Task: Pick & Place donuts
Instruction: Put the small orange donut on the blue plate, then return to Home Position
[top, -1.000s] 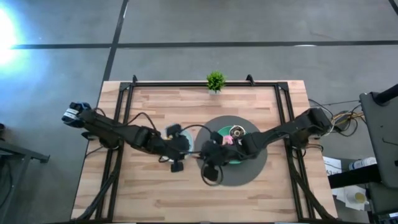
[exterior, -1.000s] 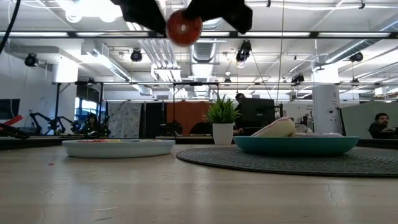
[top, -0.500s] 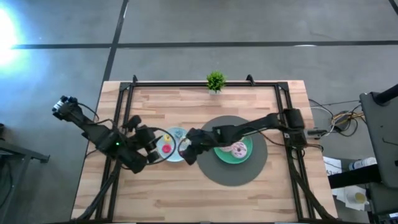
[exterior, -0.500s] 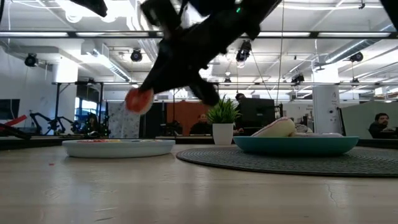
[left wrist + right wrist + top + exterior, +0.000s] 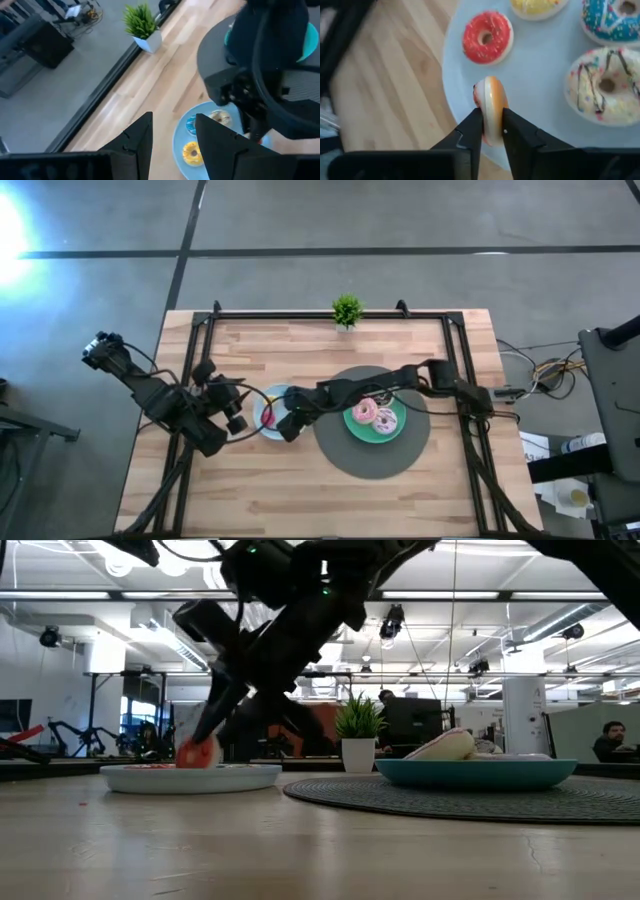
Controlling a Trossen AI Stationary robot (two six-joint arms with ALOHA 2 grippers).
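Observation:
My right gripper (image 5: pixel 290 423) reaches across to the light-blue plate (image 5: pixel 266 418) and is shut on an orange donut (image 5: pixel 491 106), low over the plate's near side (image 5: pixel 457 120). A red donut (image 5: pixel 487 37), a yellow one (image 5: pixel 537 5), a teal sprinkled one (image 5: pixel 612 20) and a cream chocolate-striped one (image 5: pixel 605 85) lie flat on that plate. A pink donut, a pale striped one and a dark one lie on the green plate (image 5: pixel 398 423). My left gripper (image 5: pixel 172 145) is open, drawn back left of the light-blue plate (image 5: pixel 180 142). My right gripper pinches the orange donut across its thickness, one finger (image 5: pixel 472 130) on each flat face, at the part of the ring (image 5: pixel 491 132) nearest the wrist. The donut stands on edge. In the low view it (image 5: pixel 198 752) hangs at plate-rim height; whether it touches the plate I cannot tell.
The green plate sits on a round grey mat (image 5: pixel 340 450) right of centre. A small potted plant (image 5: pixel 347 310) stands at the far edge. A black frame (image 5: pixel 200 340) runs along the table's sides. Bare wood (image 5: pixel 300 490) lies toward the near edge.
My right gripper has carried the orange donut from over the grey mat toward the table's left and down, from high above the table to just above the light-blue plate. My left gripper has withdrawn from over that plate toward the table's left edge.

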